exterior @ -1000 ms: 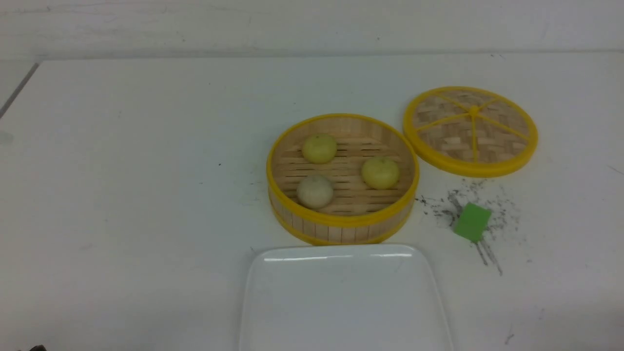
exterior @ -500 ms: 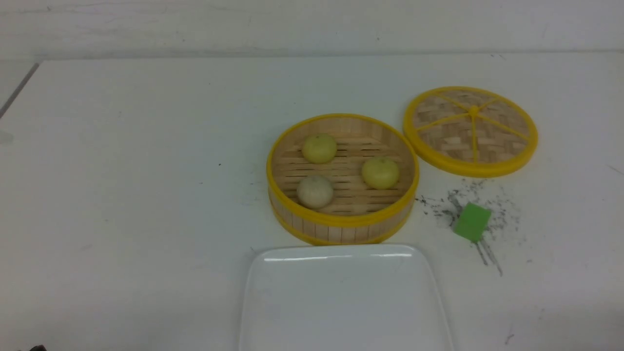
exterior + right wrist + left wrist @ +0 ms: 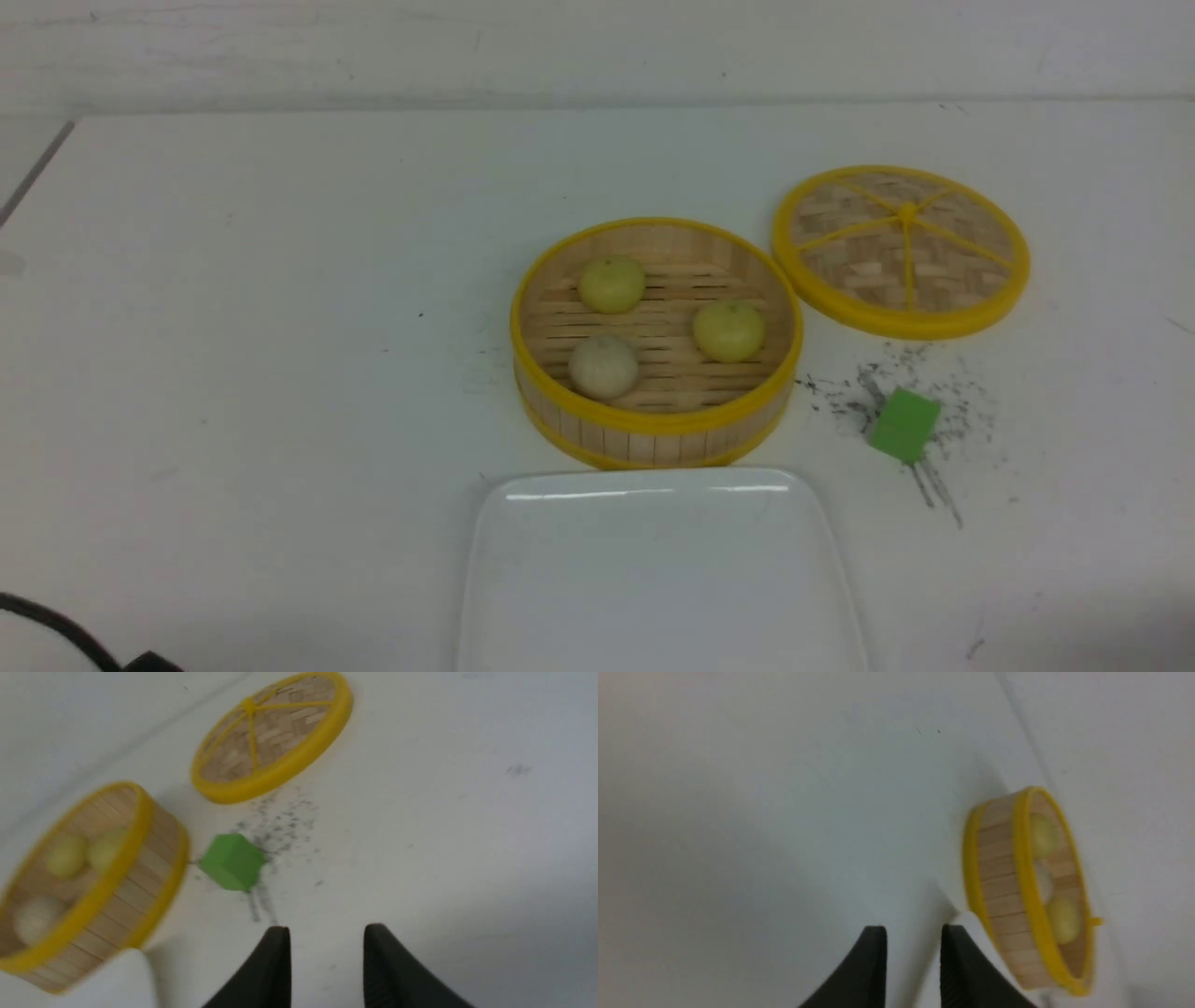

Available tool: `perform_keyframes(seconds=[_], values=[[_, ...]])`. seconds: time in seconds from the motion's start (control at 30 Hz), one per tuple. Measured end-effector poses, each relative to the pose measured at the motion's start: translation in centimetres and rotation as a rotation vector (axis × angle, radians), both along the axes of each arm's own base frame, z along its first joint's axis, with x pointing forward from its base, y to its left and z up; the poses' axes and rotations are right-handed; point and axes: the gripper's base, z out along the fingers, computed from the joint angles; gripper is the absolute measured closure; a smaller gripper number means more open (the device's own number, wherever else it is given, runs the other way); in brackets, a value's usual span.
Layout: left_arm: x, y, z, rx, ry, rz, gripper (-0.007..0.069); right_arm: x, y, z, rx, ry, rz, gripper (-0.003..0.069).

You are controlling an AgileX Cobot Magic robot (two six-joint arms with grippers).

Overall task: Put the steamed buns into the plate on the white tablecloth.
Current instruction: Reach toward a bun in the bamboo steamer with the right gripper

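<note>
Three steamed buns lie in a round bamboo basket (image 3: 653, 425): two pale yellow buns (image 3: 611, 285) (image 3: 728, 329) and an off-white bun (image 3: 604, 366). The white plate (image 3: 658, 579) sits on the white tablecloth (image 3: 261, 373), just in front of the basket and empty. In the left wrist view my left gripper (image 3: 913, 933) is open and empty, low over the cloth by the plate's corner, with the basket (image 3: 999, 877) ahead. In the right wrist view my right gripper (image 3: 327, 931) is open and empty over bare cloth, short of the green cube (image 3: 231, 861). Neither gripper's jaws appear in the front view.
The basket's woven yellow-rimmed lid (image 3: 901, 250) lies flat at the back right. A green cube (image 3: 904, 425) rests on dark smudges to the right of the basket. A dark cable (image 3: 56, 630) of the left arm shows at the bottom left corner.
A dark cable of the left arm has come into the front view's bottom left corner. Buns, basket, plate, lid and cube have not moved.
</note>
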Motion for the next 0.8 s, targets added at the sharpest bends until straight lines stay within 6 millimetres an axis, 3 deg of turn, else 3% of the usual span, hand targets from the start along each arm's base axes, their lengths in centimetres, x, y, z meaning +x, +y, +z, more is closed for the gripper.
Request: perform_keyframes(seconds=[0.13,0.47,0.57,0.67,0.77,0.8], values=[[0.0,-0.3,0.0,-0.156,0.019,0.011,0.0414,0.0,0.4,0.1,0.229,0.007,-0.018,0.0419],[0.1,0.1,0.8,-0.069,-0.047,0.033,0.041,0.0,0.8,0.7,0.411,-0.007,-0.005,0.0441],[-0.2,0.0,2.9,0.032,-0.096,-0.008,0.0428,-0.3,0.9,3.1,0.345,-0.087,0.024,0.0493],[-1.4,0.0,8.6,0.22,-0.212,-0.048,0.0535,-1.0,0.8,8.3,0.102,-0.236,0.07,0.0624],[-1.2,0.1,10.3,0.303,-0.16,-0.067,0.0591,-0.9,0.8,10.5,-0.058,-0.231,0.096,0.0664],[-0.6,0.2,11.0,0.362,-0.046,-0.1,0.0617,-0.6,0.9,11.6,-0.152,-0.165,0.131,0.0667]])
